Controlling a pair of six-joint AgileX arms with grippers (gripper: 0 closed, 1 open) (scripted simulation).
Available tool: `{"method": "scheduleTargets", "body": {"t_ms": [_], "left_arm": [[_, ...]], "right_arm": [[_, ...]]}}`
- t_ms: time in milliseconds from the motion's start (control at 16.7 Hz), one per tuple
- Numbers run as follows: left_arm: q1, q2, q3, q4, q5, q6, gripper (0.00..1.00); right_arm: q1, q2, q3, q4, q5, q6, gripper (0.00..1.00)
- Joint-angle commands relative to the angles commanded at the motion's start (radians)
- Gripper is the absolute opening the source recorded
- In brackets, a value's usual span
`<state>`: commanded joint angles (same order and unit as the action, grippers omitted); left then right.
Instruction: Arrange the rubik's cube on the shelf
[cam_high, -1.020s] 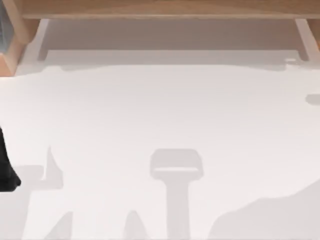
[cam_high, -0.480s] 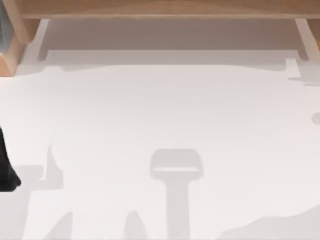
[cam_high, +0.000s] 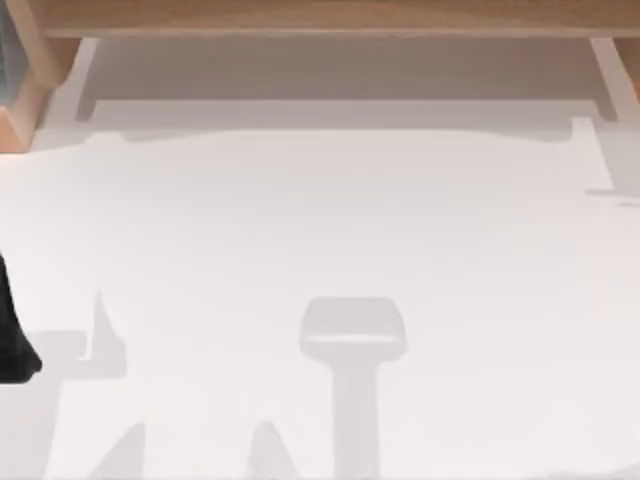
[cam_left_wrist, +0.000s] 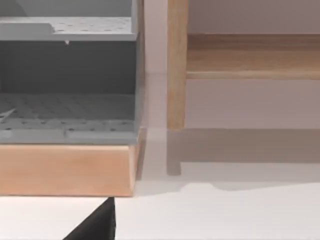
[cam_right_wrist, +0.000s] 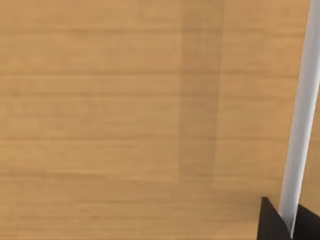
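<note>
Of my left arm (cam_high: 12, 335), the top view gives me a narrow black shape at the left edge, matte, with a rounded lower end and no markings, screws or cables that I can make out. My left wrist view shows a plain black wedge with a straight slanted edge. In my right wrist view I see a dark, near-black angular piece of the right arm (cam_right_wrist: 272, 222) in one corner, also unmarked.
</note>
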<state>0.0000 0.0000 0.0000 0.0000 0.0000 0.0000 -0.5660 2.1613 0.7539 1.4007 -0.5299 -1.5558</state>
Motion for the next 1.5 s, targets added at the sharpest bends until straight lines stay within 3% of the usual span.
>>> {"method": "scheduleTargets", "body": {"t_ms": [1140,1500], "left_arm": [[0.0,0.0,0.0,0.0,0.0,0.0,1.0],[0.0,0.0,0.0,0.0,0.0,0.0,1.0]], "right_arm": [[-0.145,-0.1,-0.269,0.179,-0.145,0.004,0.0],[-0.145,-0.1,-0.269,0.179,-0.145,0.004,0.45]]}}
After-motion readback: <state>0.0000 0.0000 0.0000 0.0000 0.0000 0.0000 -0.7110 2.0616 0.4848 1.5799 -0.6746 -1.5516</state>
